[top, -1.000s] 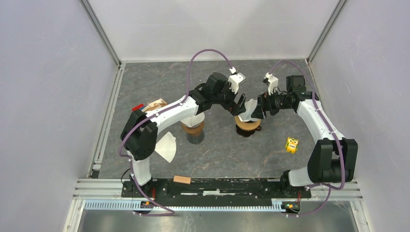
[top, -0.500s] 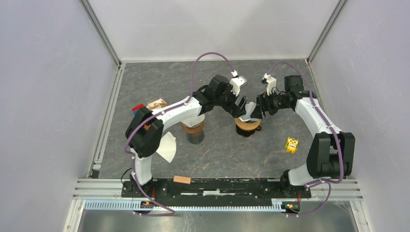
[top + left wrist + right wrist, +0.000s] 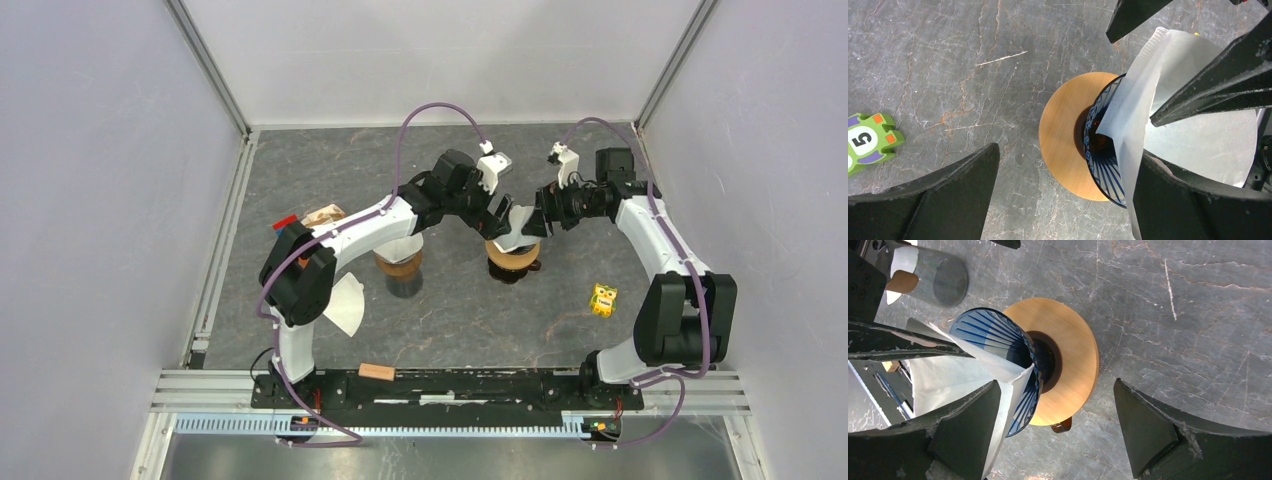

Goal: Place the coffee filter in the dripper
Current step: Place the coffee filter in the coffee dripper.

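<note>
1. The dripper (image 3: 512, 262), a blue ribbed glass cone on a round wooden collar, stands on the bench (image 3: 450, 330) a little right of centre, well apart from every edge.
2. The coffee filter (image 3: 948, 382) is only partly in the dripper. In the right wrist view one folded edge dips into the cone, and the rest of the paper spills out over the rim.
3. The left gripper (image 3: 1068, 152) hangs over the dripper from the left with its jaws spread wide and nothing clamped. One finger lies across the paper; I cannot tell whether it presses.
4. The right gripper (image 3: 1057, 384) comes in from the right, also wide open and holding nothing. In the left wrist view one of its fingers (image 3: 1208, 85) crosses above the filter.
5. The two grippers crowd together over the cone, with little gap between them.
6. A glass vessel (image 3: 400, 272) stands just left of the dripper, under the left arm.
7. A second filter (image 3: 343, 303) lies flat at the near left.
8. A toy (image 3: 603, 299) sits to the near right, with bare grey bench between it and the dripper.
9. A wooden block (image 3: 377, 372) rests on the near rail (image 3: 480, 382).
10. Walls (image 3: 100, 200) close the left, far and right sides.
</note>
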`<state>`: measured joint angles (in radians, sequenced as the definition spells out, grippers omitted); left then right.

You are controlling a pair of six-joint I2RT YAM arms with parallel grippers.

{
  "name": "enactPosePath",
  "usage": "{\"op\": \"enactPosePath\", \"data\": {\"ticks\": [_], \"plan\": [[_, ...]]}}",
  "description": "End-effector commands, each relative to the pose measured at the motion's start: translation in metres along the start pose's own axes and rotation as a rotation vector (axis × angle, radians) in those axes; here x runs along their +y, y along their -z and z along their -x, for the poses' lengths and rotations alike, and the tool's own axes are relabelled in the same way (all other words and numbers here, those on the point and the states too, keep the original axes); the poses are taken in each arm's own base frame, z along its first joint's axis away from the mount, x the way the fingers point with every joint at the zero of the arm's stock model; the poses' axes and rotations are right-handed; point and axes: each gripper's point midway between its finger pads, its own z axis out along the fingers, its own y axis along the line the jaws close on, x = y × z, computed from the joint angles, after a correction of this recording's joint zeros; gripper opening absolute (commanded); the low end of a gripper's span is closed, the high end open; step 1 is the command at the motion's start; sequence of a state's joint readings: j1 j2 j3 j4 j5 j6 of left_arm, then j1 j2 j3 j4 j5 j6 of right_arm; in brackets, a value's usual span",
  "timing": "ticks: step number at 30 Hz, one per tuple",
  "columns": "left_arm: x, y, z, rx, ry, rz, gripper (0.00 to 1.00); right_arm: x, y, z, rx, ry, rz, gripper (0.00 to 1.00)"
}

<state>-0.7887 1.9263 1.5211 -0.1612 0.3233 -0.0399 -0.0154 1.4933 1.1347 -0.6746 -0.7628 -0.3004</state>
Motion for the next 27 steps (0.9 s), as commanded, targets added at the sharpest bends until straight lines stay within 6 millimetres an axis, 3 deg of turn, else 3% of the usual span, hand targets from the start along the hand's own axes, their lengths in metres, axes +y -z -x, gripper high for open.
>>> {"op": "enactPosePath", "data": {"ticks": [1, 18, 27], "plan": [[-0.004, 0.005, 0.020, -0.030, -0.049, -0.016, 1.00, 0.006, 0.012, 0.025, -0.062, 0.026, 0.009, 0.91], [-0.005, 0.009, 0.026, -0.035, -0.063, -0.017, 1.00, 0.027, 0.025, 0.033, -0.093, 0.007, 0.086, 0.93], [-0.011, 0.017, 0.040, -0.053, -0.069, -0.029, 1.00, 0.022, 0.027, 0.029, -0.088, 0.003, 0.072, 0.93]]}}
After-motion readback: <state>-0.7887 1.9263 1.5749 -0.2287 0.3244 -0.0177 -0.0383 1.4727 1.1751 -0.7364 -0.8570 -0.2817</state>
